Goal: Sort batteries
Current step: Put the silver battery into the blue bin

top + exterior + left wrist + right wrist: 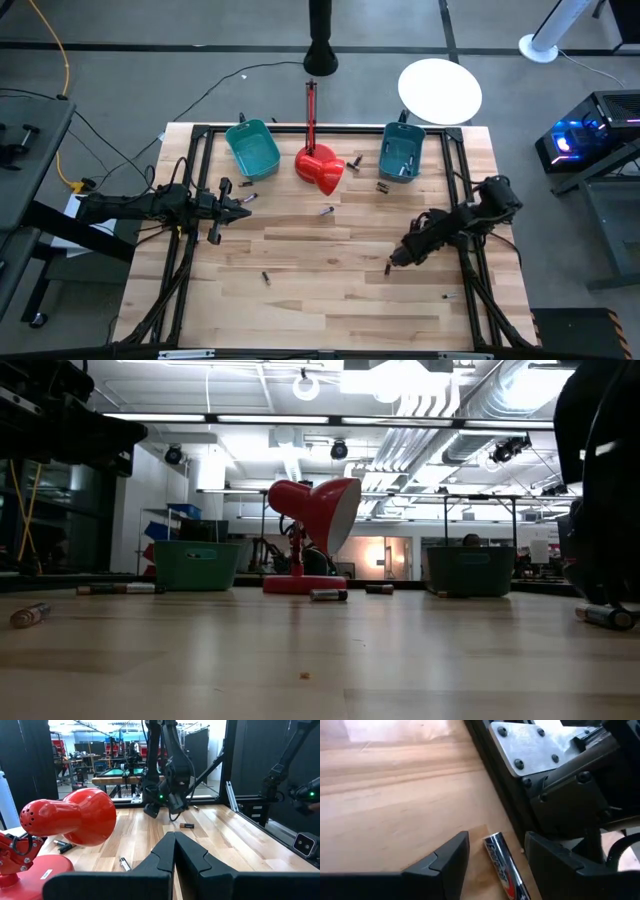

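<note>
Small dark batteries lie scattered on the wooden table, among them one (326,211) near the middle and one (266,277) toward the near left. My right gripper (497,840) is open and slants down over a silver-ended battery (502,865) that lies flat on the table. One finger stands on each side of it, and neither touches it. In the high view this gripper (393,260) is at the table's right. My left gripper (175,852) is shut, level and holds nothing at the table's left (245,210). Two teal bins (252,147) (403,152) stand at the far side.
A red desk lamp (320,168) stands between the bins, its head pointing toward the near side. A black frame rail (520,795) runs close beside my right gripper. More batteries lie near the left bin (247,199), by the right bin (382,186) and at the near right (448,296).
</note>
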